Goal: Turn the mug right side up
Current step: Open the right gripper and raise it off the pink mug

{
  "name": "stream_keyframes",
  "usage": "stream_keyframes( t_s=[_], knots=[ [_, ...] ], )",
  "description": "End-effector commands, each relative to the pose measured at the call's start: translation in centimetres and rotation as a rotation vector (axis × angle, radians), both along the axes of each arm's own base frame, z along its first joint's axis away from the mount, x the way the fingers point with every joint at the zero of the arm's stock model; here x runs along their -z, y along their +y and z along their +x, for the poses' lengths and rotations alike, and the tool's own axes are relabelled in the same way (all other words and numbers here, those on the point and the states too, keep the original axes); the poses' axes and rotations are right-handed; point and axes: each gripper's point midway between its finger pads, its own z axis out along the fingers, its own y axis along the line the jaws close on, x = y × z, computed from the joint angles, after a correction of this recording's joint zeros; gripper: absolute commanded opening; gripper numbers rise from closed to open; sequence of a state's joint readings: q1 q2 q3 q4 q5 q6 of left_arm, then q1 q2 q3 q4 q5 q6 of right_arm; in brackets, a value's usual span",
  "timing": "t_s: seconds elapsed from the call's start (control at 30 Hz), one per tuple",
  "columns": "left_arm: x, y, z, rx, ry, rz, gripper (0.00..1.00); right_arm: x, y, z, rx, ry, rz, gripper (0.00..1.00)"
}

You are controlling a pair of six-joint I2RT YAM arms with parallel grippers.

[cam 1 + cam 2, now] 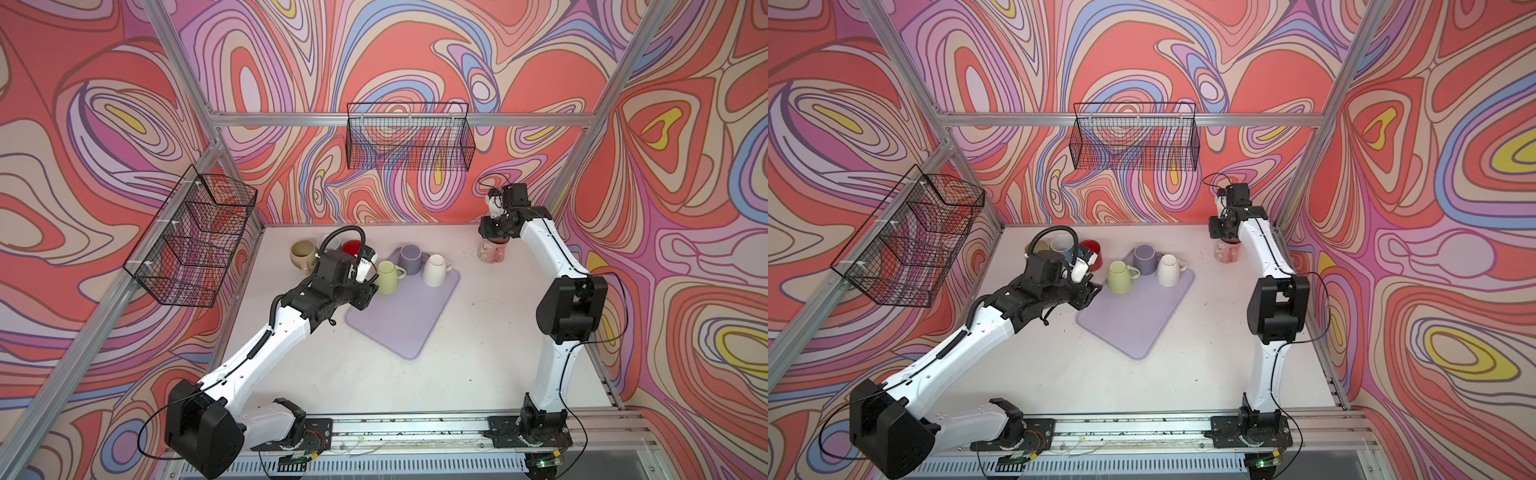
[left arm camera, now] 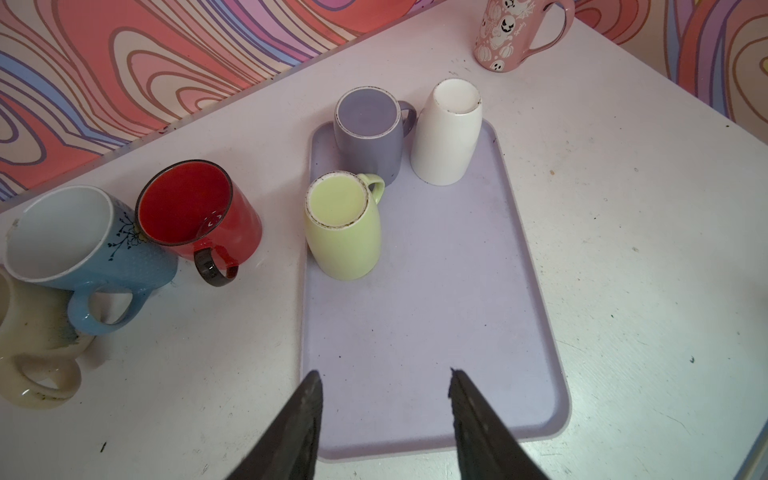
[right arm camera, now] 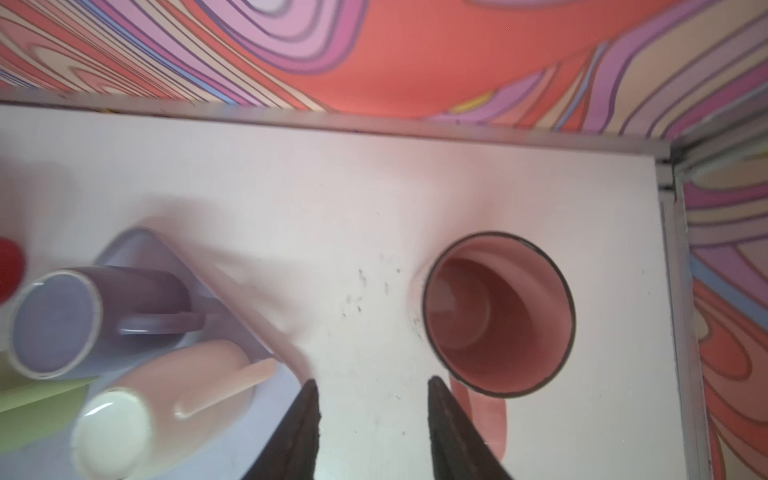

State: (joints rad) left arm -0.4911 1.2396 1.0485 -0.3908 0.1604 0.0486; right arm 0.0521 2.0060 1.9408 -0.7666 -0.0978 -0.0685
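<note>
In both top views the pink ghost-print mug (image 1: pixel 492 253) (image 1: pixel 1227 252) is standing mouth-up on the white bench (image 1: pixel 457 353), near the back right corner. The right arm (image 1: pixel 548 245) is hanging right over it and hiding its own jaws. A lilac tray (image 1: pixel 407 328) is lying mid-bench. A green mug (image 1: pixel 388 277), a purple mug (image 1: pixel 410 258) and a white mug (image 1: pixel 434 270) are sitting bottom-up at its far end. The left arm (image 1: pixel 291 316) is reaching toward the tray's left edge, just beside the green mug. A red mug (image 1: pixel 352 248) and a beige mug (image 1: pixel 302 253) are standing behind that arm.

Left wrist view: the left jaws are standing wide apart with nothing between them, hovering above the tray (image 2: pixel 436 311). The green mug (image 2: pixel 345 232), purple mug (image 2: pixel 370 137) and white mug (image 2: pixel 444 137) are showing their bases. The red mug (image 2: pixel 199 216), a blue mug (image 2: pixel 83 249) and the beige one (image 2: pixel 33 340) are clustering mouth-up off the tray. The pink mug (image 2: pixel 505 35) is standing well apart from the others.

Right wrist view: the right jaws are parted and gripping nothing, with bare bench between them. The pink mug (image 3: pixel 498 316) is sitting open side up beside them, its handle passing behind one jaw.
</note>
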Motion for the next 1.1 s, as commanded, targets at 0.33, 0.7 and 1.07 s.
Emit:
stream_keyframes(
  t_s=[0.33,0.7,1.07],
  knots=[
    [-0.1,-2.3,1.8,-0.144,-0.047,-0.078,0.44,7.5,6.7,1.3,-0.059,0.000,-0.016,0.32],
    [1.2,-7.8,1.2,-0.048,0.008,-0.078,0.41,13.0,9.2,1.7,-0.143,0.107,0.084,0.24],
    [2.5,-8.8,1.8,-0.029,0.022,-0.085,0.41,13.6,9.3,-2.5,-0.147,0.154,0.143,0.12]
  ],
)
